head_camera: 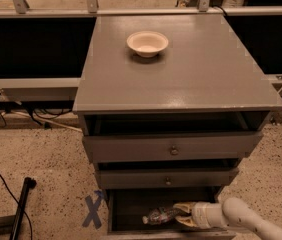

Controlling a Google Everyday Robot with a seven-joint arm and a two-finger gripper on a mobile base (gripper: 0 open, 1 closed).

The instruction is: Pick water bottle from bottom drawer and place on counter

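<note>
Speckled beige floor (46,174) runs under the scene, with a black pole (22,204) lying on it at far left and a blue tape X (94,210) just beside the cabinet's lower left corner. On the grey worktop (191,74) a pale bowl (147,43) stands toward the back, left of centre. Below it the top drawer (131,148) and the middle drawer (131,178) each stand slightly pulled out, each with a small round knob. The bottom drawer (131,209) is pulled out, its inside dark. In it the water bottle (159,215) lies on its side, roughly mid-drawer. The jaws are down in this drawer at the bottle's right end, touching or nearly touching it; whether they clamp it cannot be told. The white arm (241,218) reaches in from the lower right.
</note>
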